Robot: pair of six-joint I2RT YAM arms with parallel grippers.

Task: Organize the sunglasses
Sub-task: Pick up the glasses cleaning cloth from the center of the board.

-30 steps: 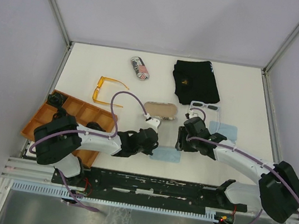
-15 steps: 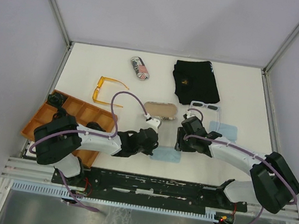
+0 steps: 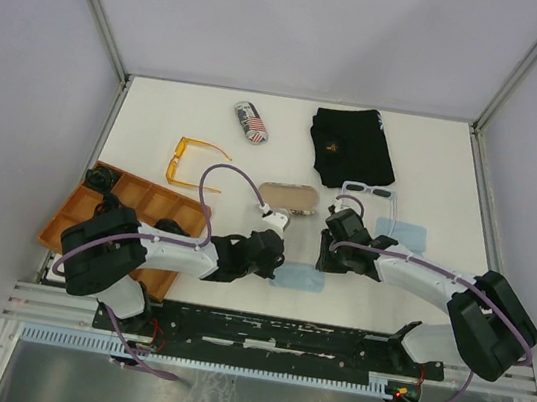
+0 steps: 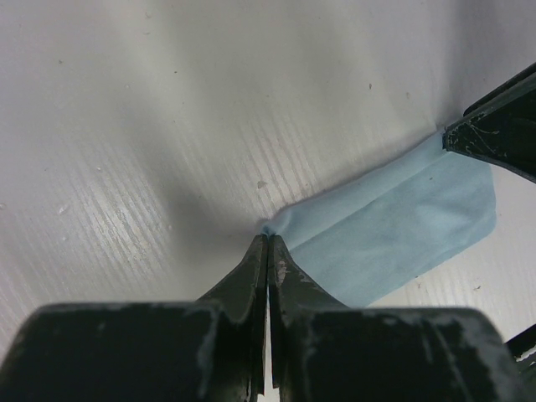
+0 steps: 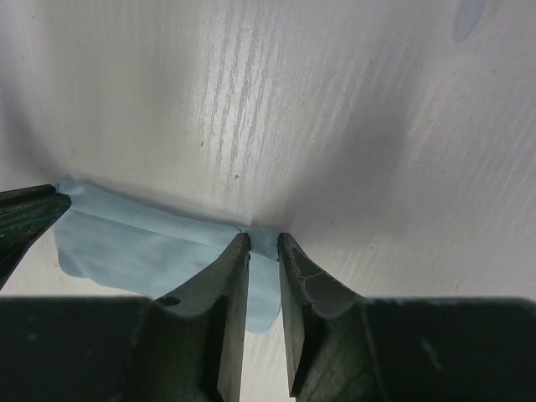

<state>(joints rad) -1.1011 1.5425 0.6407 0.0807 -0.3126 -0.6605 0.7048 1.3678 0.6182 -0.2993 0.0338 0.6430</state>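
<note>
Your left jaws are clenched on a corner of the light blue cloth (image 4: 394,226), with the fabric bunched up right at their tips. Your right jaws stand a narrow gap apart and straddle the opposite edge of that same cloth without clamping it. The cloth lies on the white surface (image 3: 457,158) between the two arms, near the front edge.

Just behind the cloth sits a tan oval case (image 3: 289,199). The white sunglasses (image 3: 369,191) lie just behind your right wrist. They are in front of a piece of black fabric (image 3: 352,148) and near a second light blue cloth (image 3: 407,232).

The orange sunglasses (image 3: 193,163) lie arms unfolded over to the left, behind the orange compartment tray (image 3: 162,203) and outside it. A printed oval case (image 3: 251,123) rests toward the back of the surface. Neither arm touches either pair.
</note>
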